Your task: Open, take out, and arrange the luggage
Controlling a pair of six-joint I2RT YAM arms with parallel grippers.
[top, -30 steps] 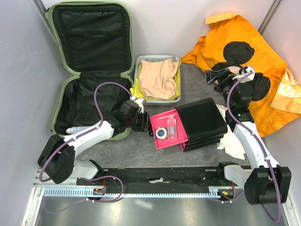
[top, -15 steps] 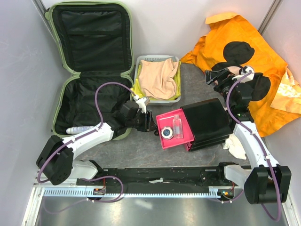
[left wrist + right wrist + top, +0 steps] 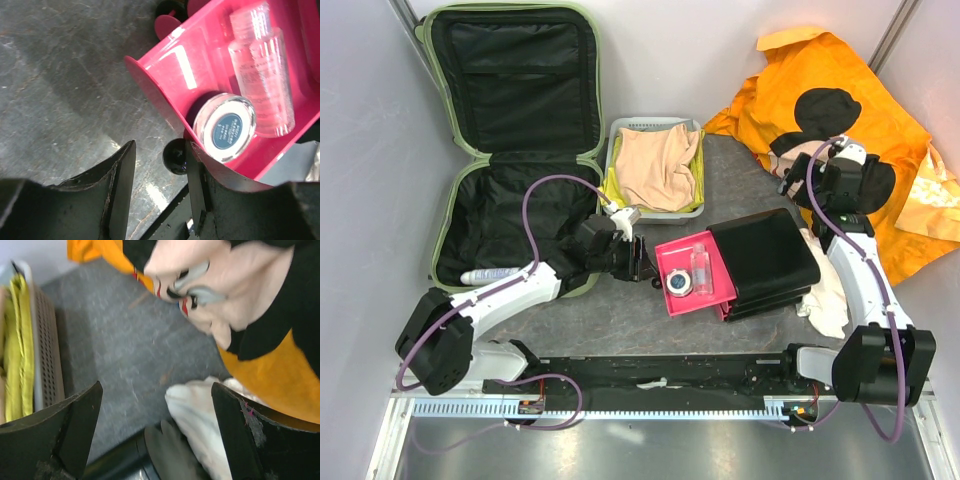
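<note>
The pale green luggage (image 3: 448, 215) lies open at the left, its lid leaning on the back wall with black lining (image 3: 515, 85). A silver bottle (image 3: 490, 275) lies in its lower half. My left gripper (image 3: 642, 265) is partly closed at the left edge of the pink drawer (image 3: 692, 272). In the left wrist view (image 3: 160, 150) the drawer's black knob (image 3: 175, 156) sits between the jaws, against the right finger. My right gripper (image 3: 790, 183) is wide open and empty (image 3: 156, 390) above the table behind the black box (image 3: 765, 255).
The pink drawer (image 3: 170, 65) holds a round jar (image 3: 225, 127) and a clear bottle (image 3: 262, 70). A white mesh basket (image 3: 655, 213) of clothes stands behind it. An orange cartoon cloth (image 3: 840, 90) covers the back right. A white cloth (image 3: 825, 290) lies right of the box.
My left gripper moved right, and the pink drawer and black box shifted and turned to the right. My right gripper drew back to the right.
</note>
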